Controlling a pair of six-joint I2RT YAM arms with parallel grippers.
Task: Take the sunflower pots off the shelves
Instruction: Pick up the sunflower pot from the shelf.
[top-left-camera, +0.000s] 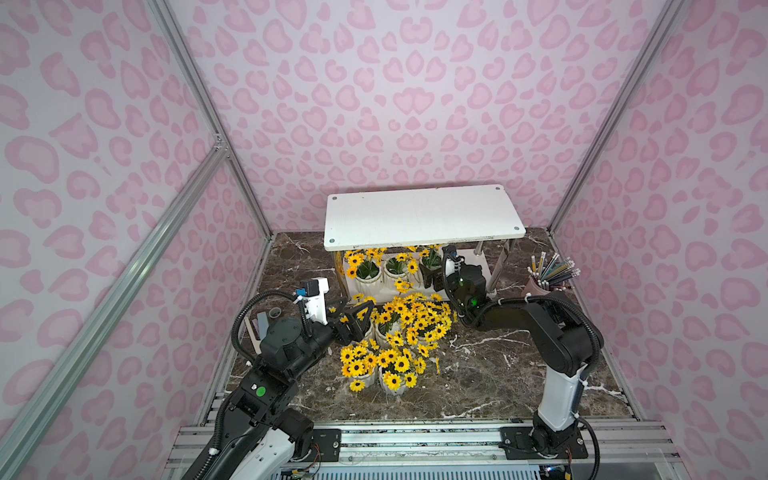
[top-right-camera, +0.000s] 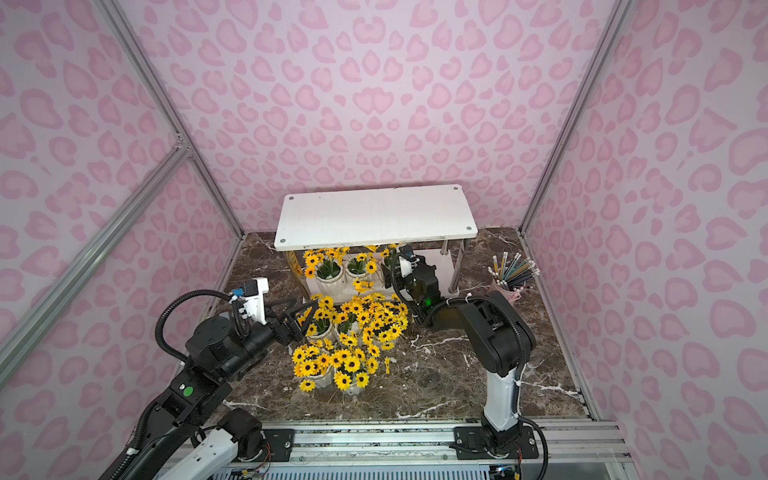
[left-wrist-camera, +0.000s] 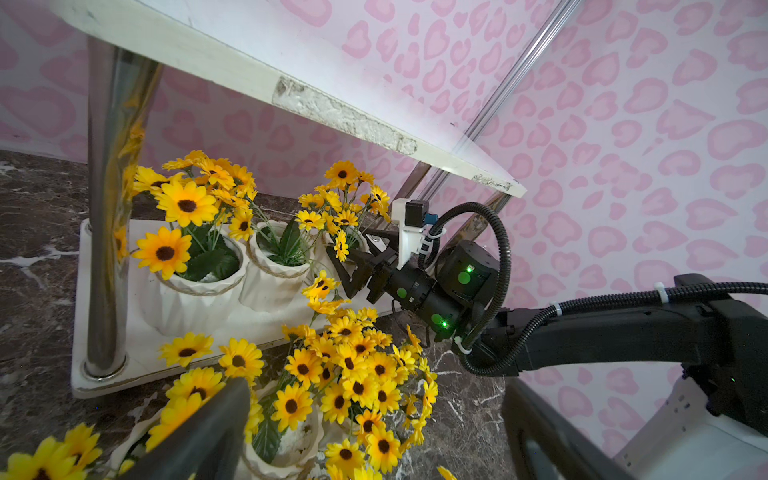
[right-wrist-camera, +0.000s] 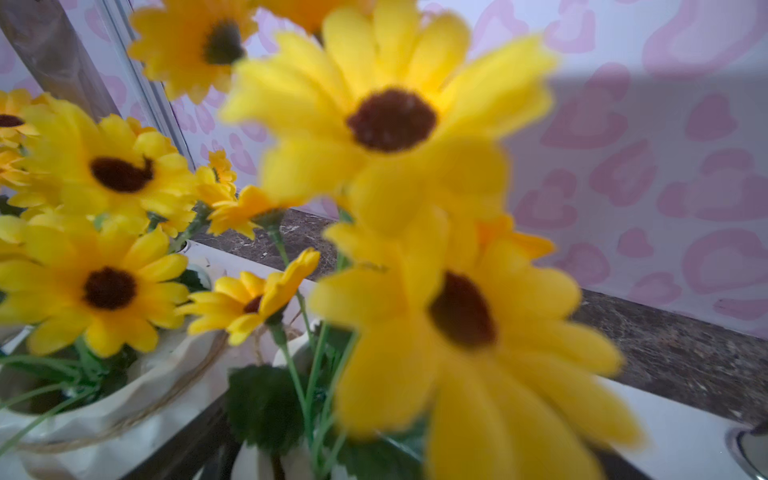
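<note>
Desk (top-left-camera: 498, 374) already holds many sunflower pots (top-left-camera: 392, 384). Shelves (top-left-camera: 419, 216): top bare, 3 pots left on bottom shelf. Pots look hard, smooth, breakable; grab white body, not floppy flowers. Right fingers (left-wrist-camera: 353, 276) open around end pot. Left fingers (top-left-camera: 359, 311) open.

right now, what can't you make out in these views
third shelf pot: in both top views, behind the right pincer and top shelf
right wrist view: blurred sunflowers block the pincer's contact
pots on the table: blooms hide their count
</note>
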